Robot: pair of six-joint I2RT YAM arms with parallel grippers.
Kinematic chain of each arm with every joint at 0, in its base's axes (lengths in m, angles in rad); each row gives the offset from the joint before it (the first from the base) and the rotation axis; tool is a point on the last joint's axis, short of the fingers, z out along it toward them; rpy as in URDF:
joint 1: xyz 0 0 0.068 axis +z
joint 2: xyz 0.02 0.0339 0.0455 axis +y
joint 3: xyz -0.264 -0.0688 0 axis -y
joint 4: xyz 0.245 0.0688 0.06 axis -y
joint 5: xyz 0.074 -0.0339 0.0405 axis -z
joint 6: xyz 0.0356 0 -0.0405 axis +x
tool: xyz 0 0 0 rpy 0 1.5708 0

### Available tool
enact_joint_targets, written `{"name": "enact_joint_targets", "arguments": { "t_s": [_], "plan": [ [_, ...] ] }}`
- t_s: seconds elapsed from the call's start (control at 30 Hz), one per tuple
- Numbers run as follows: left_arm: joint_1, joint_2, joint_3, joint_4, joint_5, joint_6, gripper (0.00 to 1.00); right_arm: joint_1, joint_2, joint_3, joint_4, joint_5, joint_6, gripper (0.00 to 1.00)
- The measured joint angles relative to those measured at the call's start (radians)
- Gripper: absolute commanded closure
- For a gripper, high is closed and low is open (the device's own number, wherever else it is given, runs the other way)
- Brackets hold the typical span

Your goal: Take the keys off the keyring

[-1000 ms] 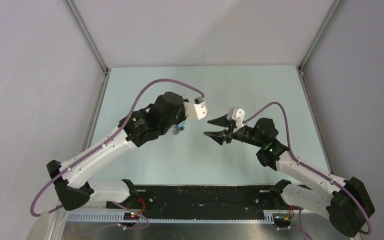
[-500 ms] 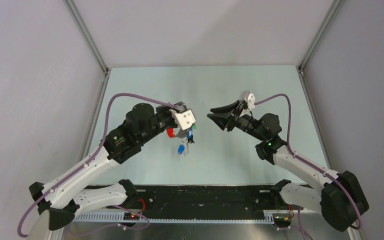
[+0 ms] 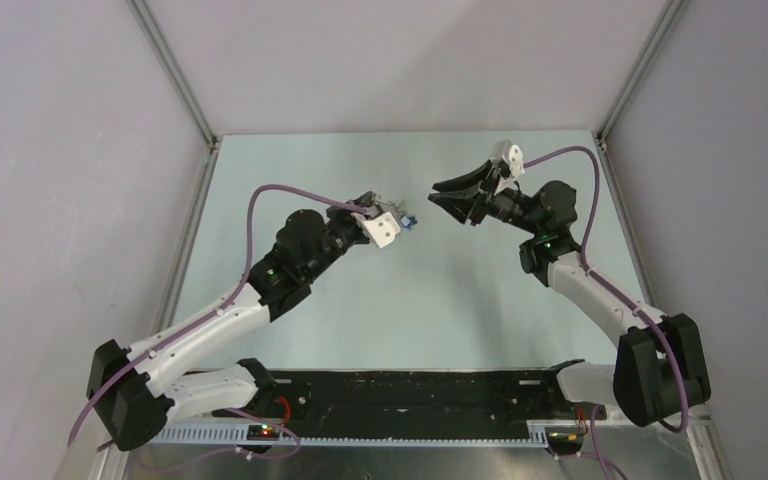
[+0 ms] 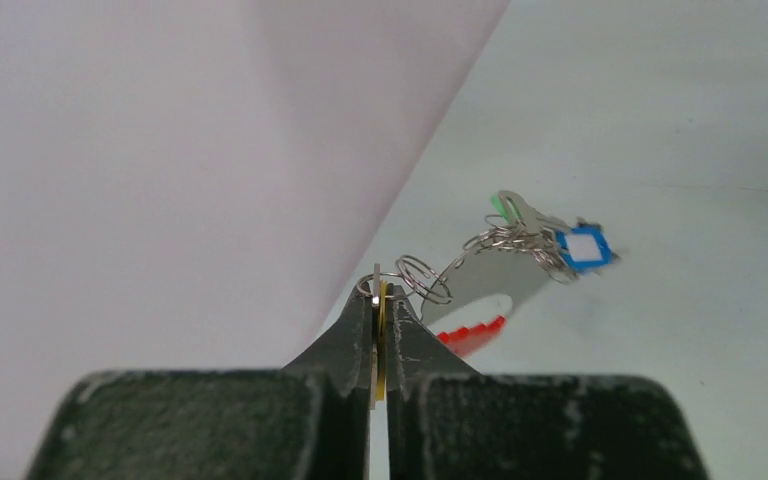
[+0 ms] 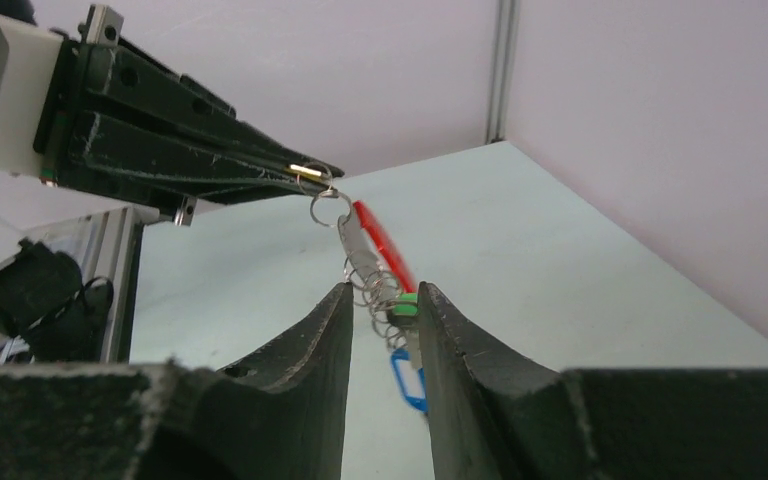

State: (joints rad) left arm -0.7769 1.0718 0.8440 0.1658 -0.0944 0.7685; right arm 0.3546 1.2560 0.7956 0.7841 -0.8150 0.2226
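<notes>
Left hand (image 4: 380, 297) clamped on yellow key (image 4: 379, 345). Rings (image 4: 425, 280), keys (image 4: 560, 245) and red keyring (image 4: 472, 332) hang off it. Right hand (image 5: 385, 292) part-open, close by, toward the table's (image 3: 460, 300) far edge.

Desk (image 3: 440, 320): pale mint-green top, matte, flat. Boxed in on 3 sides by plain off-white panels: back wall (image 3: 400, 60), left wall (image 3: 60, 150), right wall (image 3: 720, 150). Alu profile posts at both back corners, left post (image 3: 175, 72) and right post (image 3: 635, 70), both leaning outward in top view. Alu side rails (image 3: 188, 245) run along the desk edges. Near edge has a black strip (image 3: 410, 390), then a slotted grey cable duct (image 3: 200, 433), with bare sheet metal (image 3: 410, 462) below. Light is even and diffuse, shadows soft. Wrist cams show the same panels and mint top.
</notes>
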Motion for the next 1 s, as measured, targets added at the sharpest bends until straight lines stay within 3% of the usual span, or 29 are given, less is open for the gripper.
{"name": "enact_joint_targets", "arguments": {
  "t_s": [0.17, 0.47, 1.0],
  "plan": [
    [0.0, -0.02, -0.029, 0.047, 0.07, 0.047, 1.0, -0.02, 0.06, 0.03, 0.023, -0.132, -0.025, 0.63],
    [0.0, -0.074, -0.054, -0.012, 0.216, 0.089, 1.0, 0.008, 0.2, 0.03, 0.178, -0.301, 0.031, 0.62],
    [0.0, -0.074, -0.058, -0.08, 0.349, 0.173, 1.0, 0.088, 0.226, 0.03, 0.317, -0.38, 0.11, 0.65]
  ]
}}
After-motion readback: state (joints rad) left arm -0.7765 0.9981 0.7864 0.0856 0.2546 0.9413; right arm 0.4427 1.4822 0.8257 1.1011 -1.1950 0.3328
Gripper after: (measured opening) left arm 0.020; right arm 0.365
